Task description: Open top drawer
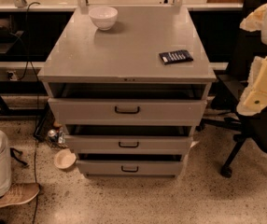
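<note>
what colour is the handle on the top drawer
Black: the handle stands out on the grey top drawer, camera view. The gripper is in view.

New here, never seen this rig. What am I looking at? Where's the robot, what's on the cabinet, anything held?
One picture from the rig's only camera, looking down on a grey metal three-drawer cabinet. The robot is a wheeled base with one arm; its claw is open at the right edge, so nothing is seen held. On top lie a white round bowl and a dark flat packet. The large grey top drawer with the black bar handle is pulled out slightly. A black office chair stands at right.
</note>
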`<state>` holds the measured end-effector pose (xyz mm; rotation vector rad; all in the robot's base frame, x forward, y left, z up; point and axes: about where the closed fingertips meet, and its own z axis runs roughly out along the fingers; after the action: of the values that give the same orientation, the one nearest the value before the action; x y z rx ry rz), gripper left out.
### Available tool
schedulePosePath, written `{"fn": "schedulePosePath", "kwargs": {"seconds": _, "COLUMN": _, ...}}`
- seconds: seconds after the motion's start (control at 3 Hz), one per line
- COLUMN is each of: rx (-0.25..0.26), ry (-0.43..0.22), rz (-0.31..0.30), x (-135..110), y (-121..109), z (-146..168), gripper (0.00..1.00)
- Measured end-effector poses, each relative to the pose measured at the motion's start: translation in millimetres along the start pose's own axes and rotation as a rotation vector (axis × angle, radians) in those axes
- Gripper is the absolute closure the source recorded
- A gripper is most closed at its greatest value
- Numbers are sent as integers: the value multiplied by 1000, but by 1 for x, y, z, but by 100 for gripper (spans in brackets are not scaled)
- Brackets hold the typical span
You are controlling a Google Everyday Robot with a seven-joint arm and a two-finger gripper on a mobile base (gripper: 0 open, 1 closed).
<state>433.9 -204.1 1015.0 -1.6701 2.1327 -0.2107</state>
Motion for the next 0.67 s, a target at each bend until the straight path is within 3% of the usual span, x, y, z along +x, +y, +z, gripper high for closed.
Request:
{"fn": "schedulePosePath", "kwargs": {"seconds": 0.33, "rx": -2, "ry": -2, "rz": 0, "x": 0, "y": 1, "z": 3, "gripper": 0}}
{"fn": "schedulePosePath", "kwargs": {"seconds": 0.67, "rx": -55, "ry": -40, "rz": 9, "x": 3, "y": 18, "z": 70, "gripper": 0}}
